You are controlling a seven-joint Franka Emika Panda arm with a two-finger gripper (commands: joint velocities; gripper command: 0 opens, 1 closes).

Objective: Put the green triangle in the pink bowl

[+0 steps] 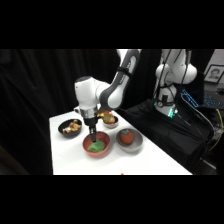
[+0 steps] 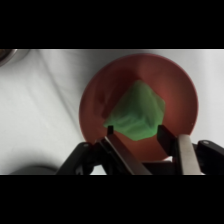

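The green triangle [image 2: 137, 112] lies low inside the pink bowl [image 2: 177, 85], near the middle of its smooth floor. My gripper [image 2: 137, 131] reaches down into the bowl, its two fingers opening near the block's lower edge. In the side view the gripper [image 1: 94, 142] hangs straight down into the pink bowl [image 1: 106, 149] at the table's front centre. The green triangle [image 1: 97, 146] shows just beside the fingertips.
A black bowl with tan food [image 1: 70, 128] stands to the left of the pink one, and a grey bowl with a red item [image 1: 129, 139] to its right. Another bowl of food [image 1: 108, 119] sits behind. Dark equipment [image 1: 170, 107] stands at the table's right.
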